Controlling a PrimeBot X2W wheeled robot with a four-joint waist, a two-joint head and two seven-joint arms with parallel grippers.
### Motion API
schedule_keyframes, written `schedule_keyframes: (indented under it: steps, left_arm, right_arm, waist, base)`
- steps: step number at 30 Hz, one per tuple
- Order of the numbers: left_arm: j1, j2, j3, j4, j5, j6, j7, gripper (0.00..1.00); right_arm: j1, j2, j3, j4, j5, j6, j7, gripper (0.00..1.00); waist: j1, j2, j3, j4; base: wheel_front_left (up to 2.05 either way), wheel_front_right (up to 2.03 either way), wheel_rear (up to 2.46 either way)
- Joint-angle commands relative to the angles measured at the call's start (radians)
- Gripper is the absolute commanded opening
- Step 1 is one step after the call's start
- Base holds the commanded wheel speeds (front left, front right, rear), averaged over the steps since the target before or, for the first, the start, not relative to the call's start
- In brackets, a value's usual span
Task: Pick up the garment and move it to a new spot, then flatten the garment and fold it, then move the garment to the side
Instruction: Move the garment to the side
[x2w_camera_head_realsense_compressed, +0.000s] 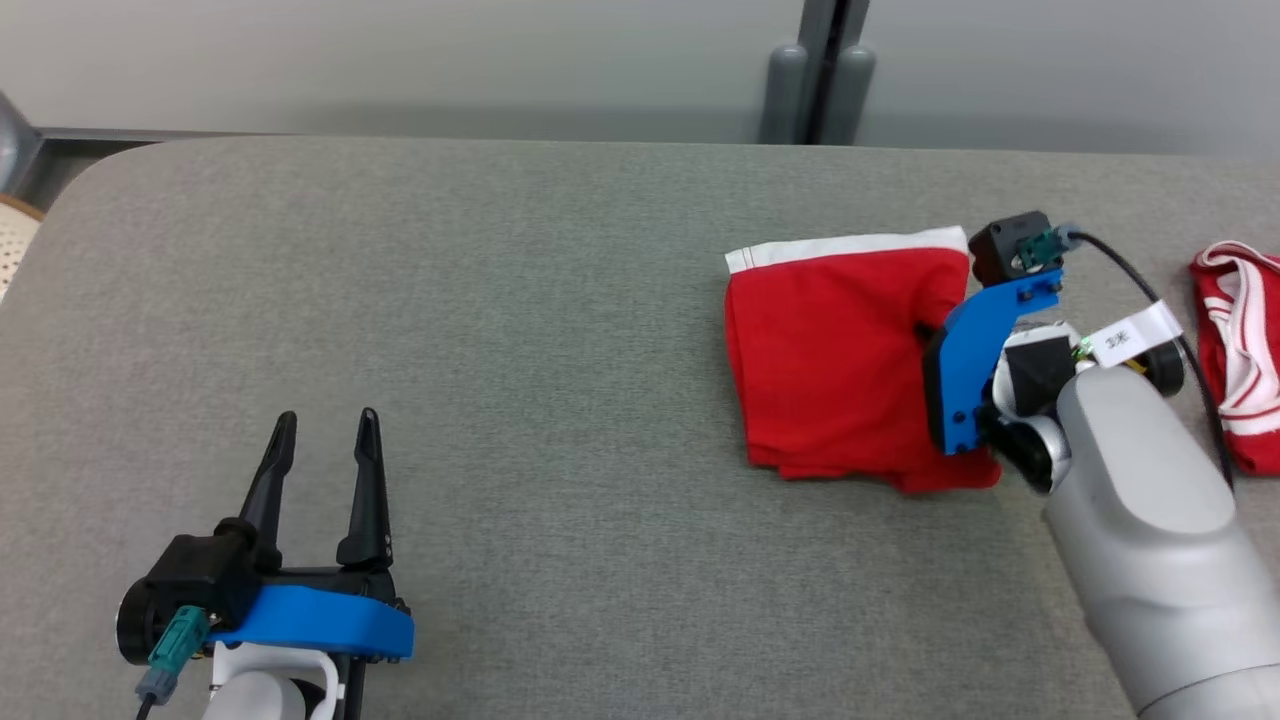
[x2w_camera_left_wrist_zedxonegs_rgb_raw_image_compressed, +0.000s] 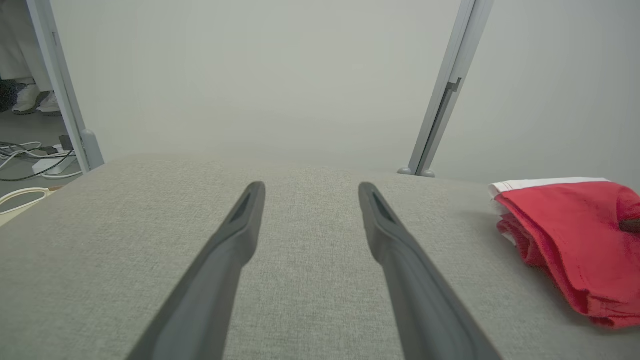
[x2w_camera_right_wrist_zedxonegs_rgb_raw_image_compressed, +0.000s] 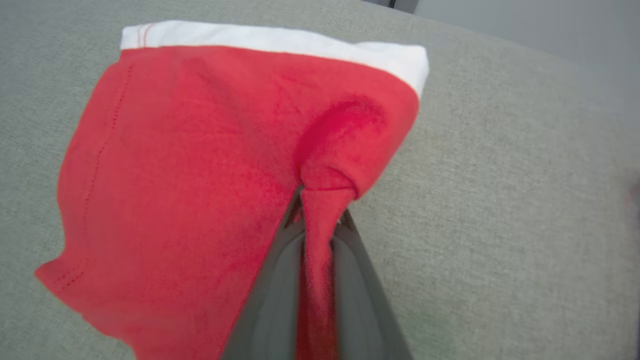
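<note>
The garment (x2w_camera_head_realsense_compressed: 830, 360) is a folded red piece with a white band along its far edge, lying on the grey padded table (x2w_camera_head_realsense_compressed: 500, 300) right of centre. My right gripper (x2w_camera_head_realsense_compressed: 925, 335) reaches into its right side. In the right wrist view the right gripper (x2w_camera_right_wrist_zedxonegs_rgb_raw_image_compressed: 320, 200) is shut on a pinched ridge of the garment (x2w_camera_right_wrist_zedxonegs_rgb_raw_image_compressed: 190, 175), with red cloth running down between the fingers (x2w_camera_right_wrist_zedxonegs_rgb_raw_image_compressed: 272, 290). My left gripper (x2w_camera_head_realsense_compressed: 325, 425) rests open at the lower left, far from the cloth. In the left wrist view the left gripper (x2w_camera_left_wrist_zedxonegs_rgb_raw_image_compressed: 307, 192) holds nothing and the garment (x2w_camera_left_wrist_zedxonegs_rgb_raw_image_compressed: 565, 235) lies off to the right.
A second red and white striped cloth (x2w_camera_head_realsense_compressed: 1240, 340) lies at the table's right edge, just beyond my right arm. A grey post (x2w_camera_head_realsense_compressed: 820, 80) stands behind the table's far edge. Cables (x2w_camera_left_wrist_zedxonegs_rgb_raw_image_compressed: 30, 160) lie on the floor past the table's left corner.
</note>
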Motion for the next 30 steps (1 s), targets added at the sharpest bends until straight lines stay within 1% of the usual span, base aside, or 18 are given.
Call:
schedule_keyframes:
  steps: [1,3,7,10,14,16,19,23,26,28,30]
  left_arm:
    - [0.001,0.002,0.006,-0.006,0.0,-0.005,-0.004,1.0]
    - [-0.005,0.001,0.006,-0.012,0.002,-0.008,-0.004,1.0]
    - [-0.027,-0.008,-0.002,-0.022,0.01,-0.013,-0.004,1.0]
    - [-0.047,-0.018,-0.011,-0.025,0.012,-0.018,-0.003,1.0]
    - [-0.089,-0.016,-0.03,-0.022,0.02,-0.024,-0.003,1.0]
    - [-0.115,-0.013,-0.041,-0.021,0.026,-0.027,-0.003,1.0]
    - [-0.152,-0.001,-0.052,-0.02,0.031,-0.031,-0.003,1.0]
    - [-0.196,0.017,-0.069,-0.018,0.039,-0.034,-0.002,1.0]
    - [-0.221,0.034,-0.076,-0.022,0.039,-0.035,0.001,1.0]
    - [-0.236,0.042,-0.08,-0.034,0.04,-0.036,0.003,1.0]
    - [-0.244,0.048,-0.083,-0.043,0.042,-0.036,0.01,1.0]
  right_arm:
    - [-0.019,-0.032,0.023,-0.023,-0.006,0.0,0.018,0.0]
    - [-0.036,-0.09,0.088,-0.074,-0.013,0.0,0.059,0.0]
    - [-0.07,-0.205,0.192,-0.171,0.015,0.0,0.129,0.0]
    - [-0.089,-0.29,0.245,-0.227,0.037,0.0,0.142,0.0]
    - [-0.135,-0.395,0.333,-0.275,0.025,0.0,0.121,0.0]
    - [-0.175,-0.451,0.369,-0.286,0.03,0.0,0.092,0.0]
    - [-0.214,-0.493,0.405,-0.288,0.042,0.0,0.05,0.0]
    - [-0.26,-0.573,0.448,-0.254,0.067,0.0,-0.007,0.0]
    - [-0.28,-0.626,0.501,-0.237,0.056,0.0,-0.053,0.0]
    - [-0.295,-0.671,0.518,-0.227,0.039,0.0,-0.088,0.0]
    - [-0.298,-0.702,0.521,-0.205,0.026,0.0,-0.118,0.0]
  waist:
    - [-0.0001,0.0,-0.002,-0.045]
    - [-0.0001,0.0,0.005,-0.077]
    - [-0.0001,0.0,0.029,-0.141]
    - [-0.0001,0.0,0.057,-0.183]
    - [-0.0001,0.0,0.108,-0.225]
    - [-0.0001,0.0,0.138,-0.237]
    - [-0.0001,0.0,0.181,-0.253]
    - [-0.0001,0.0,0.236,-0.258]
    - [-0.0001,0.0,0.272,-0.255]
    - [-0.0001,0.0,0.299,-0.252]
    - [-0.0001,0.0,0.32,-0.249]
  base:
    - [0.0,0.0,0.0]
    - [0.0,0.0,0.0]
    - [0.0,0.0,0.0]
    - [0.0,0.0,0.0]
    - [0.0,0.0,0.0]
    - [0.0,0.0,0.0]
    - [0.0,0.0,0.0]
    - [0.0,0.0,0.0]
    - [0.0,0.0,0.0]
    - [0.0,0.0,0.0]
    - [0.0,0.0,0.0]
